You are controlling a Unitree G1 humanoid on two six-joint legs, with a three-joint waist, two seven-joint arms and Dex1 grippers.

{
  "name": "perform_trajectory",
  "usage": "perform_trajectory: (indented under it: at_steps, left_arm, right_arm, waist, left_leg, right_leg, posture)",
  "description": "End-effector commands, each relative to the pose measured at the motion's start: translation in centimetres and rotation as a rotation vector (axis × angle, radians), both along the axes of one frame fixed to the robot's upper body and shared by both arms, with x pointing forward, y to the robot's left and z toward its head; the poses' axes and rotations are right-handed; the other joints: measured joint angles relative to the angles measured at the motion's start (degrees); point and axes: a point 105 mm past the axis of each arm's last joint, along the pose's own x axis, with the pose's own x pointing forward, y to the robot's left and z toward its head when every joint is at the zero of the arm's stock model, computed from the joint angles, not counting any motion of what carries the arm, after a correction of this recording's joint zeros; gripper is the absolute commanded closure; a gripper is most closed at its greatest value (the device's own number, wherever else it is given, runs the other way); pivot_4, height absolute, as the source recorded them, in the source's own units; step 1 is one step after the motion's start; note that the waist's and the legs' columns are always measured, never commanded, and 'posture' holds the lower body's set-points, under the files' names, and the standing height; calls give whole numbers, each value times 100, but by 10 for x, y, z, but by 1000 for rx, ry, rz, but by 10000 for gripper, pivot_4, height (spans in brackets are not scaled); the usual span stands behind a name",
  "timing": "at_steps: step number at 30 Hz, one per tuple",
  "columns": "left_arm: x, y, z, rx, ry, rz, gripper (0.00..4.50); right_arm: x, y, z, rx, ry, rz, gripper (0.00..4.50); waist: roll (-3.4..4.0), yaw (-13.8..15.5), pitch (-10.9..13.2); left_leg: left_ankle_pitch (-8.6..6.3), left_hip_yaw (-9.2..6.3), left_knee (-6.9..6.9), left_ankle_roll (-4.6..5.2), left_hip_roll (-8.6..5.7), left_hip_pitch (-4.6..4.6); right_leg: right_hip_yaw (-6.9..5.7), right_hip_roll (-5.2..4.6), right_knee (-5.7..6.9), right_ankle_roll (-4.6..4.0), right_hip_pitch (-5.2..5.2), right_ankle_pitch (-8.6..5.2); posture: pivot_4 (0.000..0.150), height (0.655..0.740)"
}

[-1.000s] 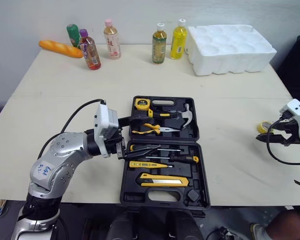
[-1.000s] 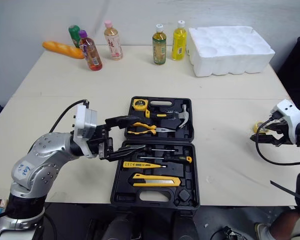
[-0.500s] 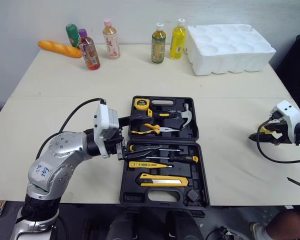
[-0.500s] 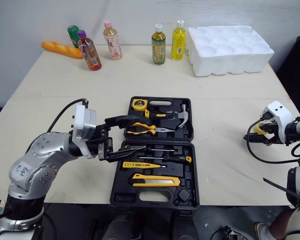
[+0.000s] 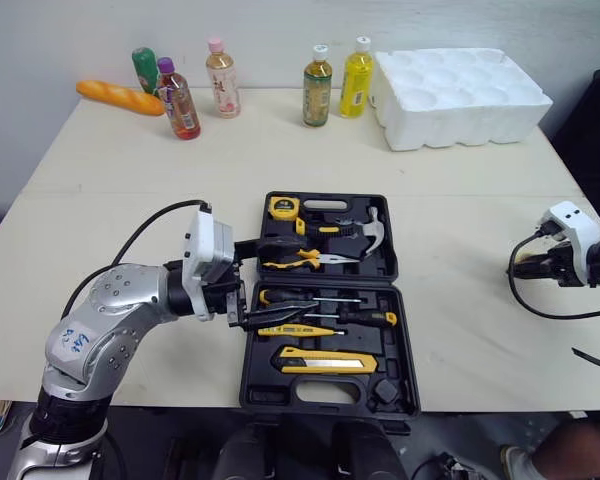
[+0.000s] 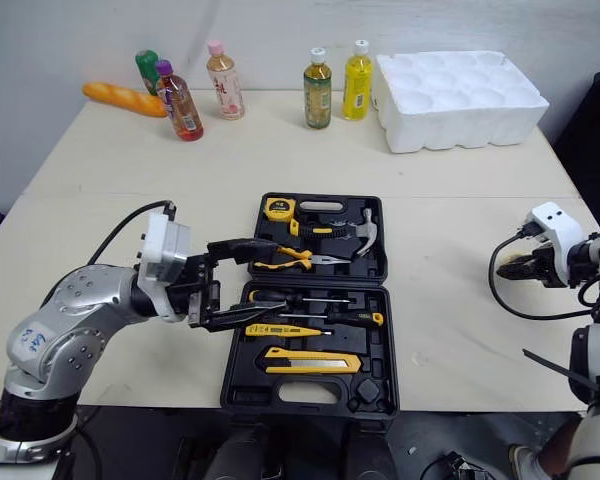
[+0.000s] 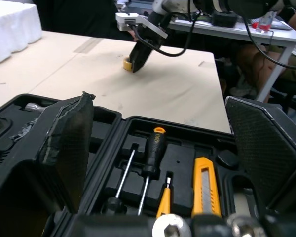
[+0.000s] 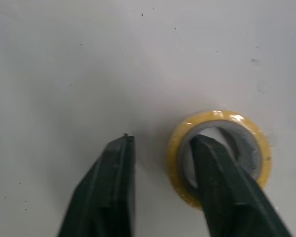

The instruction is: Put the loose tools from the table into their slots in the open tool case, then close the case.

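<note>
The black tool case [image 5: 405, 330] lies open at the table's front middle. It holds a tape measure [image 5: 284, 207], hammer [image 5: 365, 230], pliers [image 5: 305, 260], screwdrivers [image 5: 330, 300] and a yellow utility knife [image 5: 325, 360]. My left gripper [image 5: 295, 278] hovers open over the case's left edge, nothing between its fingers [image 7: 69, 143]. A yellow tape roll [image 8: 222, 117] lies on the table far right of the case. My right gripper [image 8: 163, 138] straddles its rim: one finger [image 8: 212, 168] is in the hole, the other stands just outside. A gap shows, but it is closing.
Several drink bottles [image 5: 318, 88] and a bread loaf [image 5: 120, 97] stand along the table's back edge. A white foam tray [image 5: 460, 95] sits at the back right. Bare table lies between the case and the right gripper [image 5: 520, 268]. A person's shoe [image 5: 570, 460] shows below the table.
The right gripper's fingers have drawn much closer together around the tape roll's rim. The left arm has shifted slightly to the left, still open.
</note>
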Motion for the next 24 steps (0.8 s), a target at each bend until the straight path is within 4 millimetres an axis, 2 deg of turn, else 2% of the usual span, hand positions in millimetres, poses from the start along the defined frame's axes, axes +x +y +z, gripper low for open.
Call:
perform_trajectory:
  at_steps: [1,7,11,14,19,22,24]
  left_arm:
    - [-13,0,9,-5,-55,-76,0]
    - [-14,1,8,-1,-44,-116,0]
    - [-12,4,8,9,-63,-118,0]
    - [-13,8,4,25,-83,-115,0]
    - [-14,10,2,18,-120,-110,0]
    - [-17,11,-4,29,-99,-135,0]
    - [-17,12,-7,43,-92,-139,0]
  right_arm:
    - [4,1,13,-6,-60,28,44702]
    - [2,6,22,-35,-67,131,44702]
    - [-3,26,38,-34,-54,311,44702]
    - [-20,43,48,-65,3,465,44702]
    - [-49,67,49,-134,1,608,44702]
    - [-81,96,38,-117,29,709,44702]
    - [-96,105,25,-142,49,740,44702]
  waist:
    - [-1,-8,1]
    - [9,-5,7]
    - [15,-3,11]
    - [18,5,14]
    - [19,57,15]
    - [18,131,16]
    - [19,158,16]
  left_leg:
    - [0,0,2,0,1,0]
    - [0,2,-2,-1,1,0]
    - [0,2,0,-1,1,0]
    - [0,0,-1,-1,1,-1]
    - [0,-7,-2,-2,0,-5]
    - [0,-13,-2,-2,0,-6]
    - [-2,-16,-5,-4,2,-8]
  right_leg:
    - [0,2,0,0,2,0]
    - [2,3,1,0,-3,0]
    - [2,3,2,0,-3,0]
    - [1,3,1,0,-3,0]
    - [-7,-2,-2,0,-2,0]
    - [-10,-2,-2,0,-2,0]
    - [-12,-2,-4,0,-3,0]
  posture:
    - [1500,7400]
    - [1500,7400]
    - [1500,7400]
    - [1500,7400]
    - [1500,7400]
    - [1500,7400]
    - [1500,7400]
